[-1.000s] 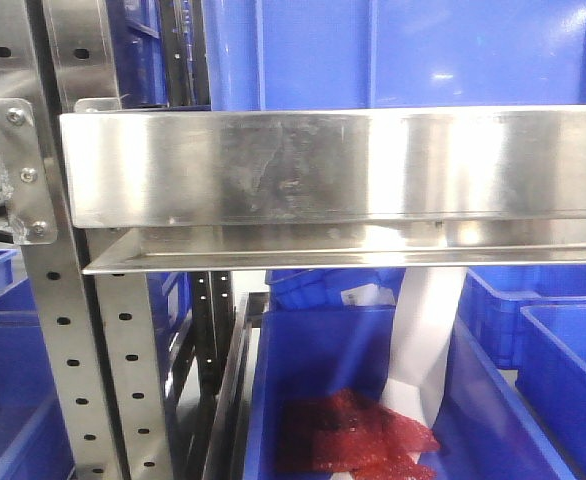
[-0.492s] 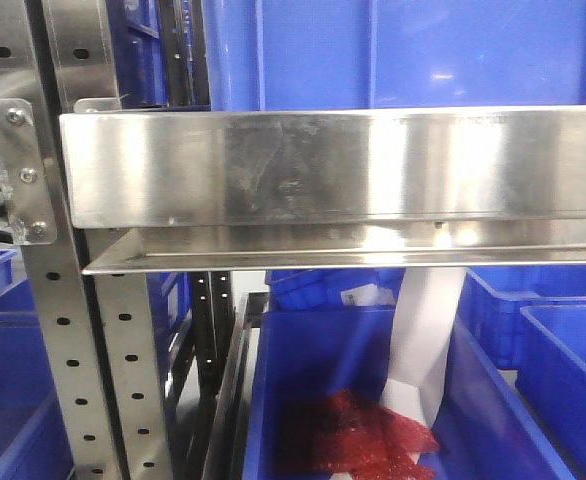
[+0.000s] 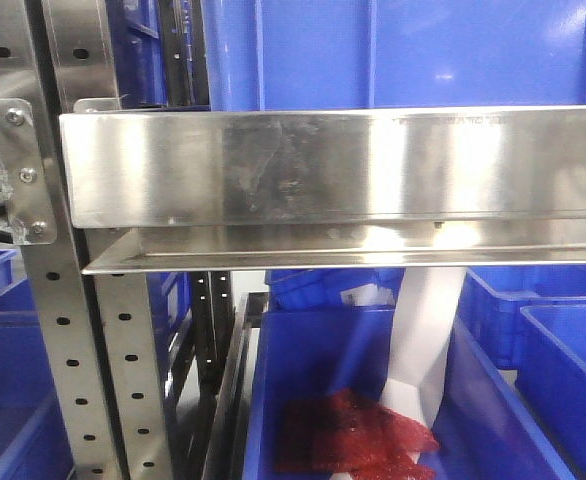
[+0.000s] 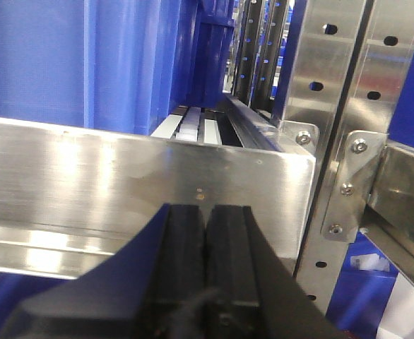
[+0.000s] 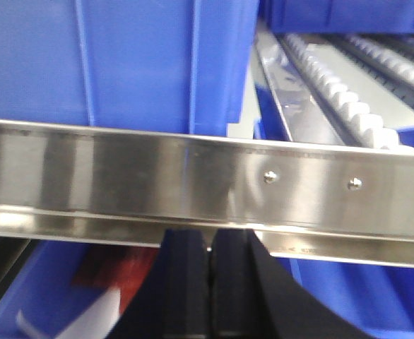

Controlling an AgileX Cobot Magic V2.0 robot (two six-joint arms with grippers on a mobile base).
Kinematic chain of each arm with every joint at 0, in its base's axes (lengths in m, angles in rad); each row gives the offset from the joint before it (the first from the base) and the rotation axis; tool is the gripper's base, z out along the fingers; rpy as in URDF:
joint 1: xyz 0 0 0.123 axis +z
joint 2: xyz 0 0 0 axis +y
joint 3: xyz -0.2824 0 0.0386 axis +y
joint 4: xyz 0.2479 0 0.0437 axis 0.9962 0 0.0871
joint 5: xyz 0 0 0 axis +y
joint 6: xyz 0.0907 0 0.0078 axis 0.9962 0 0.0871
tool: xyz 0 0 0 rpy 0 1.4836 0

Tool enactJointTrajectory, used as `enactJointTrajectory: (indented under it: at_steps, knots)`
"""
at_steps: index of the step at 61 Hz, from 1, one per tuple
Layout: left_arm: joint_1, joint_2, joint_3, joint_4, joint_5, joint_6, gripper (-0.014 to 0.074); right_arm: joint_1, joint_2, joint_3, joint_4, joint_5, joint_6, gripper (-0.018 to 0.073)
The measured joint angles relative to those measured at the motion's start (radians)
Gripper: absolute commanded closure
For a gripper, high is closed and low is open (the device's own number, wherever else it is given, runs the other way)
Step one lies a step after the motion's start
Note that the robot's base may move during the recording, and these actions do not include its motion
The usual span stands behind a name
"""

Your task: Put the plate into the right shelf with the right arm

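The plate is out of view in every frame. The right shelf fills the front view: its broad steel front rail [image 3: 333,165] runs across, with a perforated post [image 3: 68,360] at the left. My right gripper [image 5: 209,236] is shut and empty, its tips just below the shelf rail [image 5: 207,176]. My left gripper [image 4: 205,212] is shut and empty, pointing at a steel rail [image 4: 122,176] beside an upright post [image 4: 334,106].
A large blue bin [image 3: 403,50] sits on the upper level, also seen in the right wrist view [image 5: 122,63]. A lower blue bin [image 3: 313,370] holds red mesh [image 3: 348,435] and white paper [image 3: 423,340]. Rollers [image 5: 348,92] lie to the right.
The view has barely shifted; the red mesh in the lower bin looks the same. Neither gripper shows in the earlier frames.
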Motion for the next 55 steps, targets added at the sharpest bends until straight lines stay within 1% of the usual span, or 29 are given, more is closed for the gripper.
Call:
enactJointTrajectory:
  at_steps: [4,15,26,55]
  knots:
    - [0.000,0.000,0.000,0.000,0.000,0.000,0.0643,-0.037,-0.043,0.053,0.041,-0.039,-0.032,0.0504]
    - [0.000,0.000,0.000,0.000,0.000,0.000,0.0643,-0.080,-0.134,0.146,0.062,-0.082,-0.052,0.0504]
    - [0.000,0.000,0.000,0.000,0.000,0.000,0.0643,-0.085,-0.184,0.234,0.063,-0.172,-0.052,0.0504]
    - [0.000,0.000,0.000,0.000,0.000,0.000,0.0643,-0.085,-0.184,0.243,0.063,-0.195,-0.043,0.0504]
